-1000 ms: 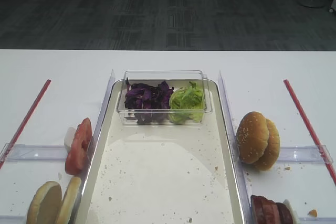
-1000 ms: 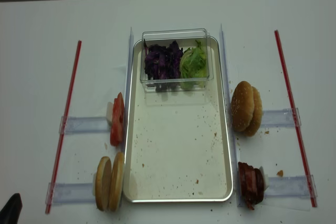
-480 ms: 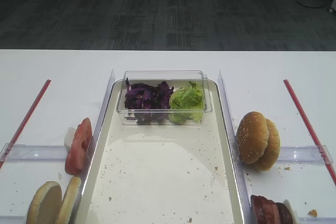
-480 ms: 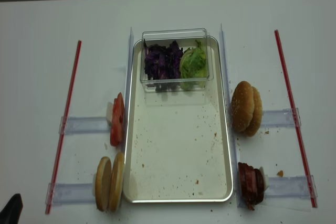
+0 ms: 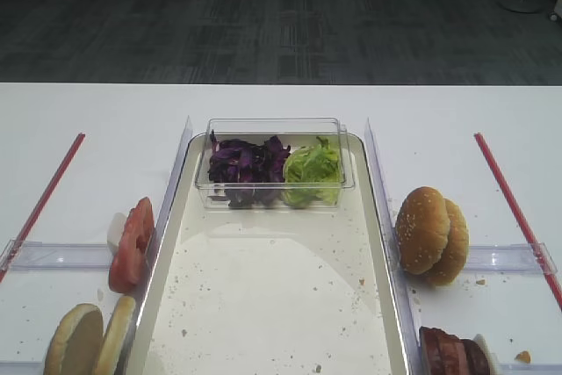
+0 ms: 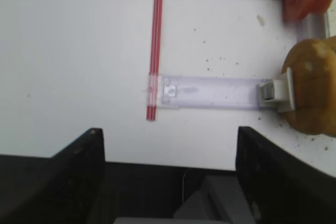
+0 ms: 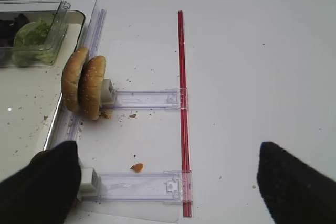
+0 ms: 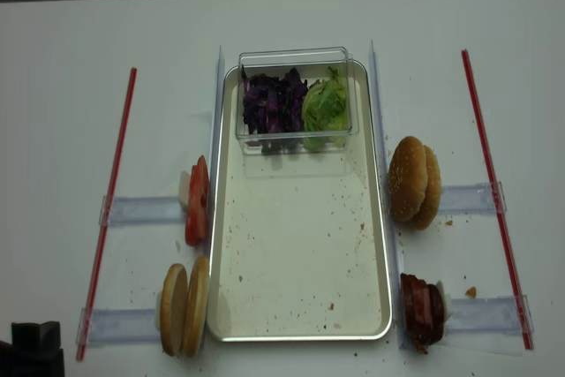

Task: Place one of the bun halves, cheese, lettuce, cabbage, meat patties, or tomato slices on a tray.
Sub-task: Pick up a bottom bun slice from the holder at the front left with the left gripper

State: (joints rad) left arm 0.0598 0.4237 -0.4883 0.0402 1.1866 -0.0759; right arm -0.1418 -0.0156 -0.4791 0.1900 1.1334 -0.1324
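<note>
moved: left arm (image 8: 33,348) further into view at bench (image 8: 71,130) corner
left fingers (image 6: 79,153): apart, empty
right fingers (image 7: 44,182): apart, empty
tray (image 8: 305,335): clear box of cabbage and lettuce, crumbs

tray (image 8: 300,245) off-white, crumb-speckled, silvery rim | cabbage (image 8: 274,101) dark purple | lettuce (image 8: 327,103) light green | tomato slices (image 8: 197,200) red | sesame buns (image 8: 415,181) golden, seeded

left gripper (image 6: 168,182): 2 black fingers | right gripper (image 7: 157,182): black, blurred
</note>
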